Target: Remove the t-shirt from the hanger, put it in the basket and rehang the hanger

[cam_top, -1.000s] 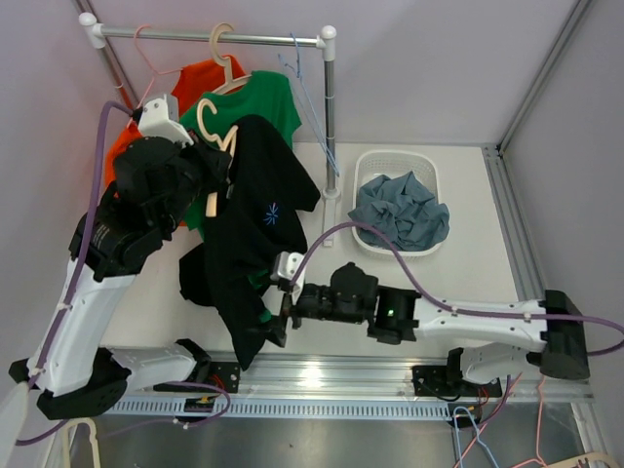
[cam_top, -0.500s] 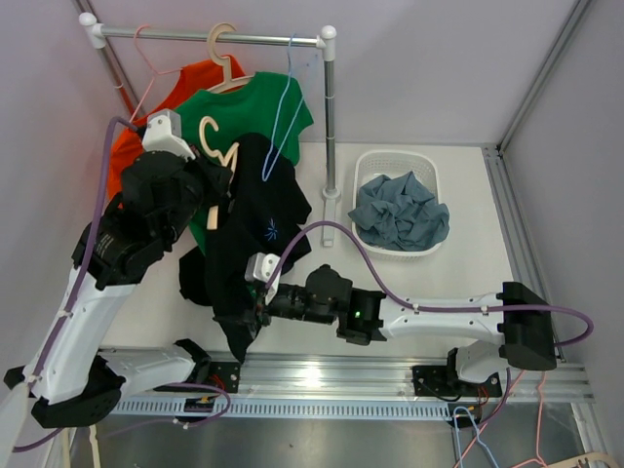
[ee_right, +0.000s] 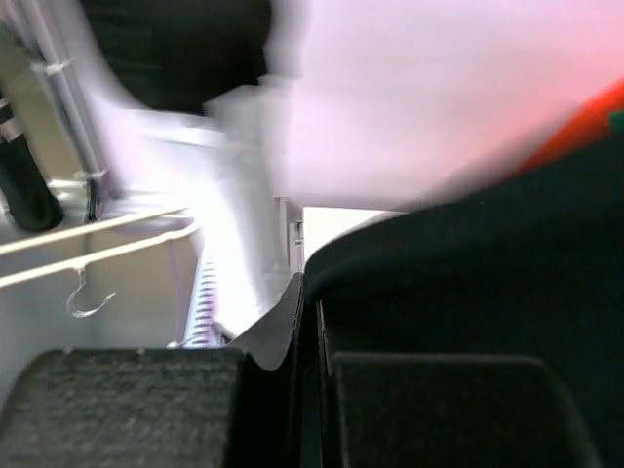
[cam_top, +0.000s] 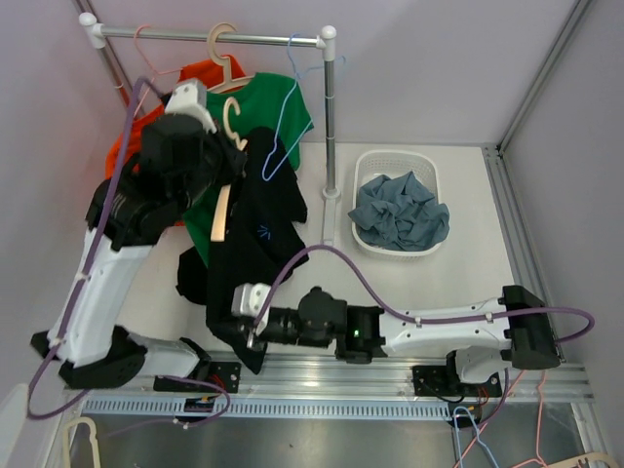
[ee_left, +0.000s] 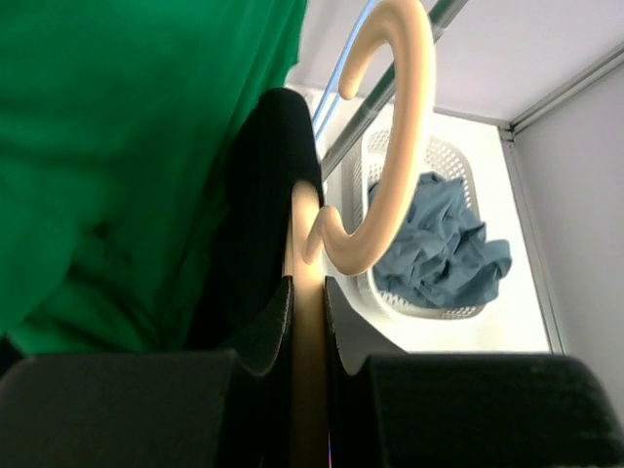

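A black t-shirt hangs on a cream wooden hanger in front of the rack. My left gripper is shut on the hanger's neck just under its hook. In the left wrist view the left gripper clamps the cream stem, with the black t-shirt draped to its left. My right gripper is low near the table's front edge, shut on the shirt's bottom hem. In the right wrist view the right gripper pinches the black t-shirt.
A clothes rack with its post stands at the back, holding a green t-shirt, an orange t-shirt and a blue wire hanger. A white basket with blue cloth sits right of the post.
My right gripper has moved left along the shirt's lower edge and shut on the hem. My left arm has held the hanger at about the same height.
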Action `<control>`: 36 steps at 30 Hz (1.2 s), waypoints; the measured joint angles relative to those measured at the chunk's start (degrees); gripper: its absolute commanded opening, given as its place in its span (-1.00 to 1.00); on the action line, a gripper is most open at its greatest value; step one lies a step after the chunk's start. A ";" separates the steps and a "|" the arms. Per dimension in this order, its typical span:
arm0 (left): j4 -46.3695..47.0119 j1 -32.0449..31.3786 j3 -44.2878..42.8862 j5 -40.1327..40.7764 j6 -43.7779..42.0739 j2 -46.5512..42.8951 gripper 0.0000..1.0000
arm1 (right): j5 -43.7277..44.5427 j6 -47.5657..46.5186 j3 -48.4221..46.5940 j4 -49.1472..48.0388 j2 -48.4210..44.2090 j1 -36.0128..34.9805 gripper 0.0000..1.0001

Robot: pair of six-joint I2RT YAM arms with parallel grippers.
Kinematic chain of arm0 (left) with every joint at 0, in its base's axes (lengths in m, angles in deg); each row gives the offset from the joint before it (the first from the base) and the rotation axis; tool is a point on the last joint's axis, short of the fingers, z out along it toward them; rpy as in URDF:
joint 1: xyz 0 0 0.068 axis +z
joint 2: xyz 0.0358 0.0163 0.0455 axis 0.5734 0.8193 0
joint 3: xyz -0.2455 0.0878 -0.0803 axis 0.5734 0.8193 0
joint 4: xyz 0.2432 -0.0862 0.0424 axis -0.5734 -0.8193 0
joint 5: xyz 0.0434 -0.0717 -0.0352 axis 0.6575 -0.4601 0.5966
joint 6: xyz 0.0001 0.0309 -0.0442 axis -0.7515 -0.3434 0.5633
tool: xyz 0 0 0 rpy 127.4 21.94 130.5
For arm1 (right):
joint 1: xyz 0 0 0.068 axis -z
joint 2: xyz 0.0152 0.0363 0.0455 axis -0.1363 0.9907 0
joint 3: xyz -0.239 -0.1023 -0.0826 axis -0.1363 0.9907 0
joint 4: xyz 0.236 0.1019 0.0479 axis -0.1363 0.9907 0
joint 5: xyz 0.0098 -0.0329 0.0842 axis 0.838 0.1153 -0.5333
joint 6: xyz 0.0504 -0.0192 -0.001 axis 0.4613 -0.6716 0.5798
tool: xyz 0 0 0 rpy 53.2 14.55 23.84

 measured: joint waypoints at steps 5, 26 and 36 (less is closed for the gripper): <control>-8.87 3.34 -20.70 -6.51 -1.64 14.16 -0.99 | 9.64 -8.15 -2.80 5.09 0.00 -10.78 -1.00; 22.38 5.92 39.06 -24.76 -2.97 -44.44 -0.99 | 16.65 8.96 0.02 16.02 -9.22 10.14 -1.00; 29.09 5.92 44.92 -32.61 -3.37 -48.37 -0.99 | 12.17 22.88 -9.66 29.05 -1.84 28.72 -1.00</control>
